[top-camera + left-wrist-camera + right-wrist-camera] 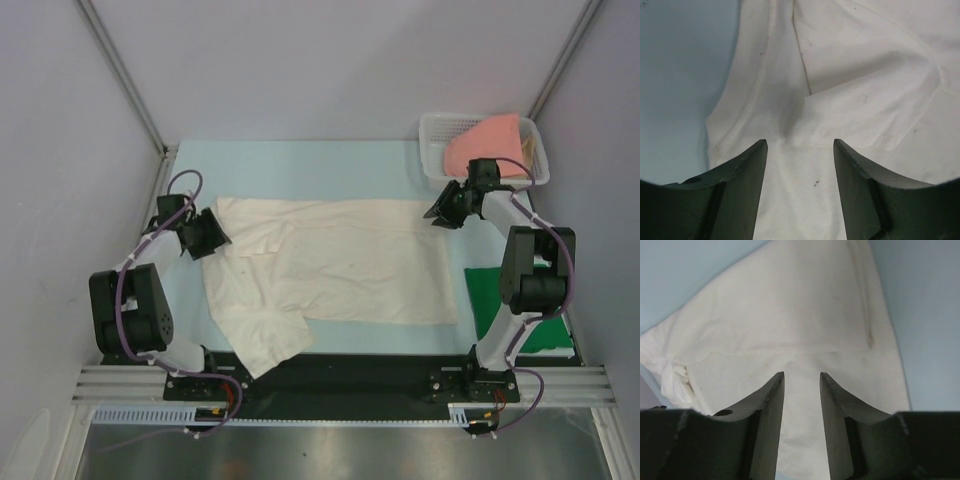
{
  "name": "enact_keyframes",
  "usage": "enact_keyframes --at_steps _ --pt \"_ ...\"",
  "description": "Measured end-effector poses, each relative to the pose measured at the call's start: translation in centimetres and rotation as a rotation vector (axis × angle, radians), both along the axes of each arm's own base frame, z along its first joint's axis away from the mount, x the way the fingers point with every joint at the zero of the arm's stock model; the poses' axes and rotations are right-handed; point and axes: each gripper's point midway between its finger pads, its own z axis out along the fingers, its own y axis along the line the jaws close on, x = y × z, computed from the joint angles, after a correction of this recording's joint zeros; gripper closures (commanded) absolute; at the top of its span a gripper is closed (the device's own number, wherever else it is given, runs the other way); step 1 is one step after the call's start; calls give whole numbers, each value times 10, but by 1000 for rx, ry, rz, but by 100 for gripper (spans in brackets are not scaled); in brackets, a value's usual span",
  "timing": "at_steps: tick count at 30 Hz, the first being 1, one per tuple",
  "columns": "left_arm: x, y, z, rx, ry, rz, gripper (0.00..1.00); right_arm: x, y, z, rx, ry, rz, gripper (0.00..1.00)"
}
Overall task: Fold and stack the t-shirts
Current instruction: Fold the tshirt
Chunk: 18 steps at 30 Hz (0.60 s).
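Green shirt (pixel 548 336) lies beside the cream shirt's (pixel 340 270) near right corner. Cream shirt is spread on tabletop (pixel 330 165). Left end effector (pixel 207 236) is wide at its far left corner. Right end effector (pixel 445 208) is narrow at far right; neither is clamped. Pink shirt (pixel 485 142) sits in basket (pixel 432 130) beyond. Step, likely: first fold. Next: pinch both corners, draw nearward.

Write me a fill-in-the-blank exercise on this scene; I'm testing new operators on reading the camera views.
The salmon-pink t-shirt lies in the white ___.
The spread-out t-shirt in the middle is ___ in colour.
The dark green t-shirt lies on the robot's ___ side.
The left gripper is over pale cloth with its jaws ___.
Missing words: basket; cream-white; right; open.
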Motion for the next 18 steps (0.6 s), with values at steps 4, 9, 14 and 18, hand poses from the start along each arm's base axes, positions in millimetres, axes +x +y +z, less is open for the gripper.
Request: enact_keyframes --at_steps 4,9,14,18 --pt "5 -8 0 -31 -30 -55 40 -2 -17 -17 4 56 -3 60" --pt "9 -11 -9 -49 -28 -76 43 -8 -21 -34 2 112 21 62" --pt "7 -11 -23 -55 9 -75 43 -8 -24 -35 21 117 23 63" --pt "6 -12 -31 -61 30 -75 49 -2 -25 -33 36 105 21 65"
